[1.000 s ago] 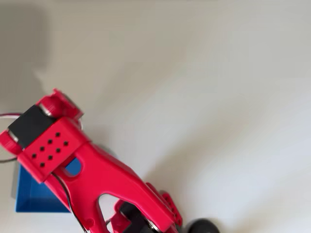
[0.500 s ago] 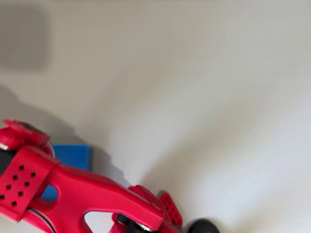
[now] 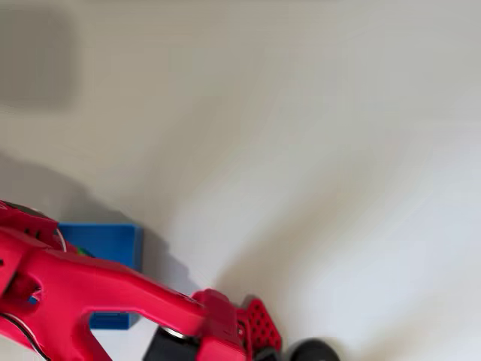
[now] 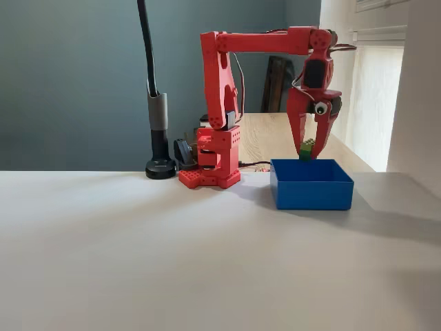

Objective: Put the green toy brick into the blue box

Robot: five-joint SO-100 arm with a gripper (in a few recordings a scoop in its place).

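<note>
On your white worktop (image 4: 172,262) the blue box (image 4: 311,186) sits nearest. Directly above the box's open top your red tool (image 4: 309,150) points down, clenched on the green toy brick (image 4: 307,148), which hangs just over the box's far rim. Behind the box stands a black lamp post (image 4: 158,117).

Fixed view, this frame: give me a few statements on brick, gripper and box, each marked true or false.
1. The gripper holds the green toy brick. True.
2. The brick lies on the floor of the blue box. False: it hangs above the box's rim, between the fingers.
3. The gripper points downward over the box. True.
4. The box has a lid on it. False: it is open on top.
5. The box stands on the white table. True.
</note>
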